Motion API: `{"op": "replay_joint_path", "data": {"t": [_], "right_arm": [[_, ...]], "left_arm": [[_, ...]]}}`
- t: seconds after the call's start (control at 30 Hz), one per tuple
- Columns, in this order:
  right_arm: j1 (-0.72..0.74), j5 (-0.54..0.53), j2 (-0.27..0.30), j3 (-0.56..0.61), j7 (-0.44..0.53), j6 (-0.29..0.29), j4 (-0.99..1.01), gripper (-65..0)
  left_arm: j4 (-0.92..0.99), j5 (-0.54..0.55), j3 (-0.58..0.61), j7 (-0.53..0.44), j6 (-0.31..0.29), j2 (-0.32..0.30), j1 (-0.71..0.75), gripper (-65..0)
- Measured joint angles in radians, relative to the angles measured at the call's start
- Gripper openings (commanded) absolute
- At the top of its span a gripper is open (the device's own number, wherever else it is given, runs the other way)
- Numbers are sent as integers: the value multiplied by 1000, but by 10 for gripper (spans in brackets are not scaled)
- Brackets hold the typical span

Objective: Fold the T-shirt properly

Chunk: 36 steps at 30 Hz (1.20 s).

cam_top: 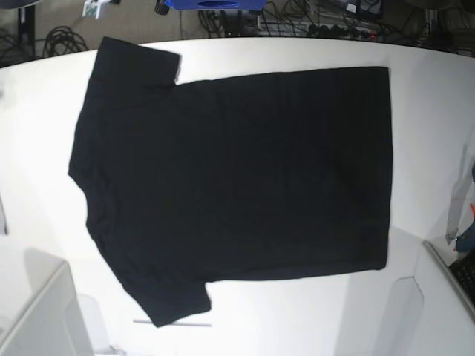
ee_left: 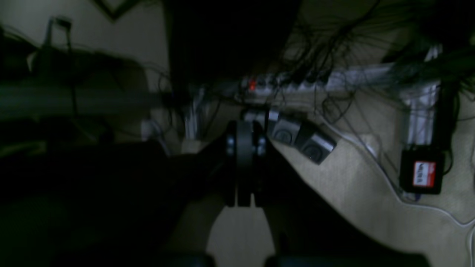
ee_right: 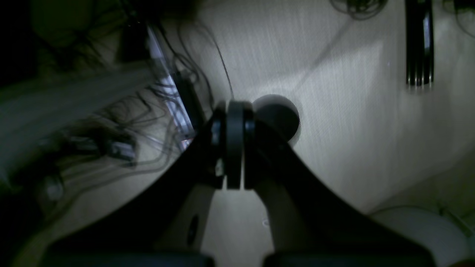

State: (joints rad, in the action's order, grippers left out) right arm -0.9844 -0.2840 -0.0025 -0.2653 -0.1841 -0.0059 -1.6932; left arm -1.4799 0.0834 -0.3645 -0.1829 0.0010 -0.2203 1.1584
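The T-shirt (cam_top: 237,174) is large and black and lies spread flat on the white table (cam_top: 297,319), plain side up. Its collar is at the left, its sleeves at the upper left and lower left, its hem at the right. No print shows. Neither gripper shows in the base view. In the left wrist view my left gripper (ee_left: 243,129) is shut with nothing between its fingers, over floor and cables. In the right wrist view my right gripper (ee_right: 235,109) is also shut and empty, and no cloth is near it.
White arm parts stand at the table's front left (cam_top: 44,311) and front right (cam_top: 404,311). Cables and a power strip (cam_top: 334,30) lie behind the table. The left wrist view shows a lit power strip (ee_left: 252,86) and a black box (ee_left: 423,172).
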Motion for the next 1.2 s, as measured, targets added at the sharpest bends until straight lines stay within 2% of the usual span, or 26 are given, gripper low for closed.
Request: {"op": "replay_joint_path", "data": {"t": [0.2,0.3,0.33,0.4,0.47,0.53,0.57,0.6,0.63,0.7,0.8,0.83,0.9,1.03,1.1,1.2], "right_arm": [[14,2,-37,-91,5,-5,-267,-650],[77,-24,-40,-88,9,13,-302,-641],[103,-57,-40,-92,-1,13,-296,-543],[136,-124,-27,-93,-17,12,-295,-366],[158,-207,23,-95,-89,69,-293,-233],[193,-336,60,-113,-116,160,-281,-192],[213,-407,69,-134,-140,211,-272,-192],[236,-473,70,-162,-167,243,-261,-192],[260,-514,68,-199,-207,253,-246,-192],[310,-512,74,-284,-301,245,-198,-191],[365,-506,79,-350,-379,246,-121,-191],[378,-506,79,-354,-400,260,-90,-191],[391,-511,72,-354,-410,285,-37,-191],[388,-518,74,-350,-390,320,28,-195],[391,-522,80,-350,-384,358,50,-240],[384,-526,75,-350,-381,433,73,-354]], "left_arm": [[-249,6,-13,-8,-3,-3,8,-650],[-316,129,-10,10,0,-2,14,-650],[-336,185,-12,8,1,-3,14,-637],[-357,246,-15,-5,-2,-19,8,-454],[-354,306,-9,0,-2,-66,-2,-245],[-338,356,-8,0,0,-86,-21,-104],[-330,379,-8,-1,0,-86,-33,-64],[-321,407,-7,0,-2,-82,-46,-58],[-307,425,-5,1,-28,-79,-58,-79],[-284,466,-9,8,-123,-82,-77,-130],[-240,540,-12,3,-214,-80,-107,-148],[-223,562,-12,8,-229,-80,-112,-140],[-208,604,-23,92,-258,-78,-127,-120],[-212,639,-117,224,-262,-74,-165,-104],[-210,648,-140,283,-273,-76,-190,-109],[-211,647,-137,338,-384,-70,-227,-118]]}}
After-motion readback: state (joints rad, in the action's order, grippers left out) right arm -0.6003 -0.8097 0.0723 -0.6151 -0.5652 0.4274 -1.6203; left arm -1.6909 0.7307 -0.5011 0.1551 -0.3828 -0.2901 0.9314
